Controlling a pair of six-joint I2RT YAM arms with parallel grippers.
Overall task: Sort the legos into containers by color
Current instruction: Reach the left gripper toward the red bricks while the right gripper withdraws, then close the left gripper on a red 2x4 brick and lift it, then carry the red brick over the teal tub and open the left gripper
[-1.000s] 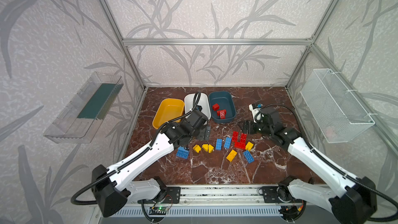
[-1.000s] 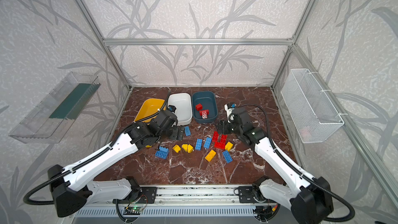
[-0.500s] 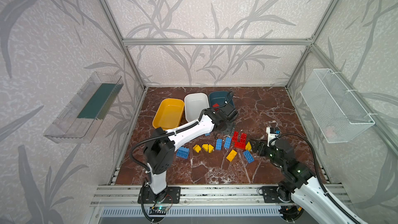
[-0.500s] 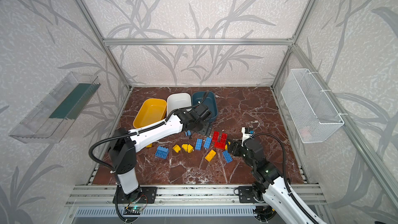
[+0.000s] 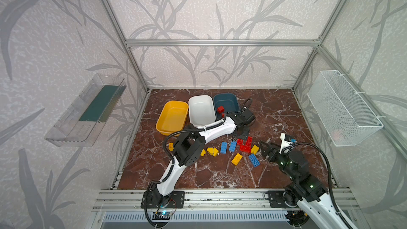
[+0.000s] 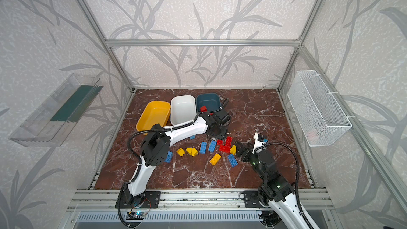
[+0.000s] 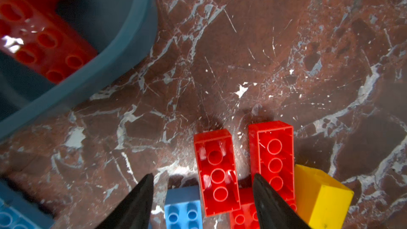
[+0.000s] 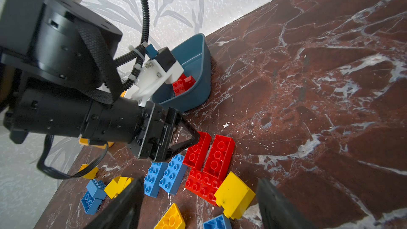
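Three shallow rounded-rectangle plastic tubs in a row at the far side of the red-brown marble tabletop (image 5: pixel 275 111), each just beside the next: yellow tub (image 5: pixel 174 115) on the left, white tub (image 5: pixel 201 110) in the middle, dark teal-blue tub (image 5: pixel 229 103) on the right. Only bare bottom showing in the yellow and the white. In the teal-blue one, at least two red studded plastic bricks (image 5: pixel 220 109), lying toward its left side. Other loose bricks scattered in a band across the middle of the tabletop, outside every tub: a red cluster (image 5: pixel 245 146), two blue bricks (image 5: pixel 228 146) side by side, yellow wedge-shaped pieces (image 5: pixel 212 152), plus a few more blue and yellow. Left gripper (image 7: pixel 202 176) down over the red cluster just in front of the teal-blue tub, fingers spread to either side of one red brick (image 7: pixel 217 172) lying hollow side up, not pinching it. Right gripper (image 8: pixel 201 180) low beside the right end of the band, fingers wide apart, gripping nothing, a yellow wedge brick (image 8: pixel 234 194) just ahead of them.
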